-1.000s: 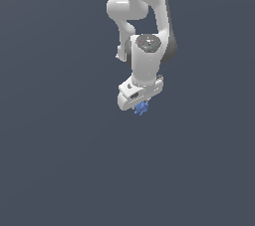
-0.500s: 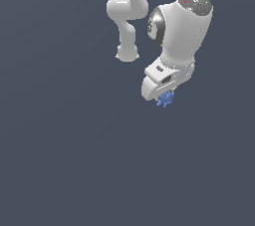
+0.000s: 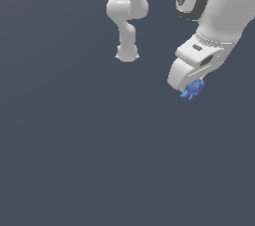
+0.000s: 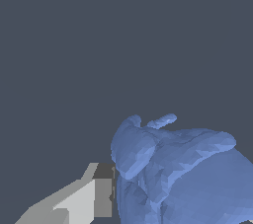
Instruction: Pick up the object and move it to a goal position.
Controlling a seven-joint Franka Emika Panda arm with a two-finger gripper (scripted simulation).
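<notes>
Jaws of the white gripper (image 3: 191, 86) look clenched on the small knobbly blue lump (image 3: 192, 89) at the exterior view's right, though the far finger's hidden, so keep your squeeze constant and carry smoothly, no wrist jerks.

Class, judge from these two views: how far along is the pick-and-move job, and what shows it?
Done: the pick-up. The blue object sits at the tip of the gripper, and the wrist view shows it pressed against a finger. In hand: the carry, with the arm holding it. Left: delivery; no goal marker is visible, so the remaining travel cannot be judged.
</notes>
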